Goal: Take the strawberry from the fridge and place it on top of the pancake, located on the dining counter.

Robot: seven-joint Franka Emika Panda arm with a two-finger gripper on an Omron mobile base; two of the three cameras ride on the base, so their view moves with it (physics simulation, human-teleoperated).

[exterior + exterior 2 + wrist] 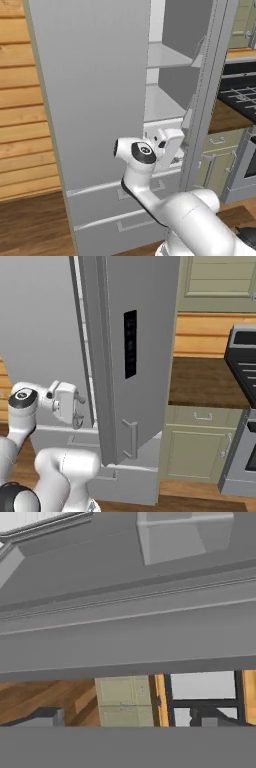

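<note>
The fridge stands open, its right door swung out toward me and white shelves showing inside. From the right base view I see that door with the black panel. My gripper is open at the fridge's lower opening, just above the drawers; it also shows beside the door edge. In the hand view its dark fingertips stand wide apart with nothing between them, facing grey fridge ledges. The strawberry, the pancake and the dining counter are out of view.
A stove and green-grey cabinets under a dark worktop stand to the right of the fridge. A wood-plank wall is on the left. The right door's edge is close beside the hand.
</note>
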